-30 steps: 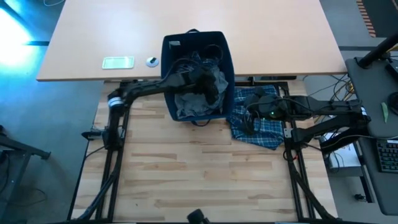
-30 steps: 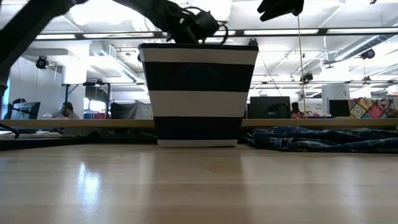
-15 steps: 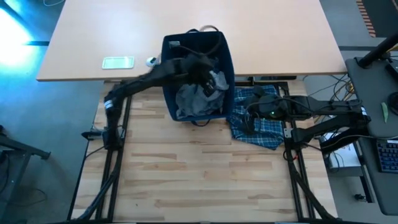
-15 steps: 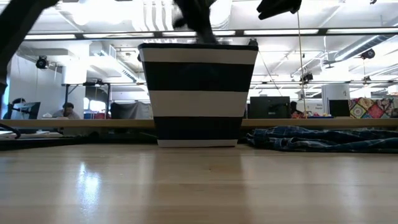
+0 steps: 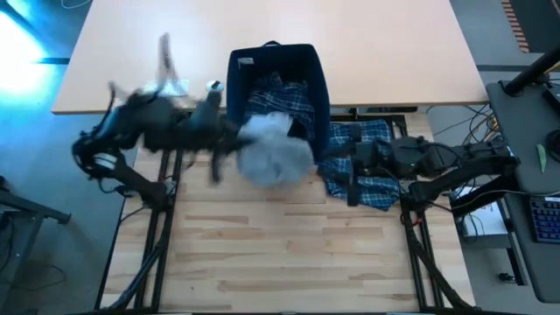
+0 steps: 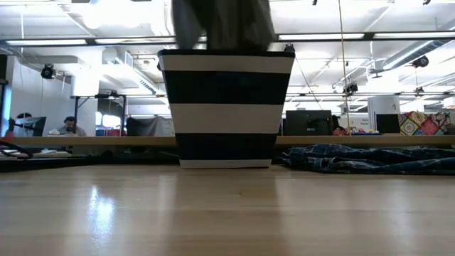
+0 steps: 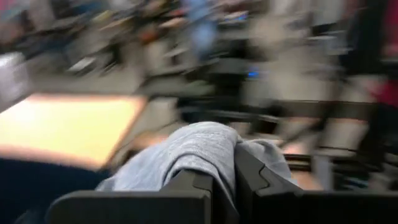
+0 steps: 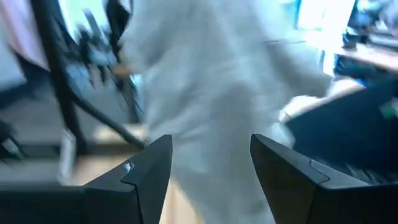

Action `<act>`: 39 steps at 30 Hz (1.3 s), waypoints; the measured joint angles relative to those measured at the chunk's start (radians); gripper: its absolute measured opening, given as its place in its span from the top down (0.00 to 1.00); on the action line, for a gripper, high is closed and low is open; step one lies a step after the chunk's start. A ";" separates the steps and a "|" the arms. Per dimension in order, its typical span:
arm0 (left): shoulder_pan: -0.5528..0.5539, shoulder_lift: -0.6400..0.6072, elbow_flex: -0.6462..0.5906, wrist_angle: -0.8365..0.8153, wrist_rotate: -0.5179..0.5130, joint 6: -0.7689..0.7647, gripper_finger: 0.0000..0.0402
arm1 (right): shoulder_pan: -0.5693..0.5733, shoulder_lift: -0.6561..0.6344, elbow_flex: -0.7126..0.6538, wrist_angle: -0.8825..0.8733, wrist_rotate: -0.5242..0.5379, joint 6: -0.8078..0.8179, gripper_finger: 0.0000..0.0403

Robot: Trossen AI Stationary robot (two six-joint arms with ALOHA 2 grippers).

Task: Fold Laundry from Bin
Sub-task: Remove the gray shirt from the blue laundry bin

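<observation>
Navy bin (image 6: 226, 107) with pale stripes; grey T-shirt (image 5: 273, 157); blue-and-white plaid garment (image 5: 372, 179) beside it; pale wood counter (image 5: 289, 254).

One navy striped bin (image 5: 322, 74) stands on the tabletop (image 5: 289, 254). I count three pieces of laundry showing: one grey T-shirt (image 5: 273, 156) in the air, one plaid piece (image 5: 278, 98) inside the bin, and one plaid garment (image 5: 367, 179) lying flat beside it. There are two arms, each with one tool: the left tool (image 7: 225, 186) and the right tool (image 8: 211, 168). On the far desk (image 5: 411, 52) sit two small objects, too blurred to name.
</observation>
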 joint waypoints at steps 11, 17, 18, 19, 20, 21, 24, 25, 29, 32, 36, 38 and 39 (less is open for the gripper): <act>-0.564 -0.158 -0.512 0.455 -0.110 0.033 1.00 | 0.158 0.061 0.000 0.166 -0.020 0.270 0.47; -0.539 -0.177 -0.802 0.509 -0.395 -0.301 1.00 | 0.228 0.201 0.000 0.101 0.054 0.463 0.47; -0.530 -0.186 -0.840 0.496 -0.439 -0.346 1.00 | 0.232 0.224 0.000 0.084 0.060 0.485 0.47; -0.517 -0.197 -0.877 0.486 -0.475 -0.384 1.00 | 0.234 0.246 0.000 0.070 0.063 0.508 0.47; -0.500 -0.206 -0.912 0.477 -0.502 -0.422 1.00 | 0.234 0.268 0.000 0.054 0.065 0.532 0.47; -0.481 -0.211 -0.945 0.474 -0.524 -0.463 1.00 | 0.234 0.289 0.000 0.037 0.072 0.558 0.47; -0.422 -0.217 -1.039 0.426 -0.524 -0.587 1.00 | 0.234 0.349 0.000 -0.008 0.088 0.608 0.47; -0.402 -0.215 -1.063 0.413 -0.510 -0.619 0.99 | 0.234 0.364 0.000 -0.021 0.088 0.621 0.47; -0.345 -0.210 -1.136 0.359 -0.366 -0.719 0.89 | 0.234 0.402 0.007 -0.089 0.122 0.629 0.47; -0.341 -0.215 -1.147 0.310 -0.327 -0.790 0.77 | 0.230 0.407 0.063 -0.235 0.172 0.626 0.47; -0.311 -0.282 -1.106 0.237 -0.339 -0.882 0.57 | 0.176 0.388 0.203 -0.510 0.286 0.670 0.46; -0.248 -0.317 -1.072 0.146 -0.353 -0.956 0.47 | 0.121 0.383 0.278 -0.651 0.340 0.688 0.44; -0.210 -0.332 -1.054 0.093 -0.355 -0.983 0.42 | 0.083 0.383 0.312 -0.711 0.354 0.691 0.42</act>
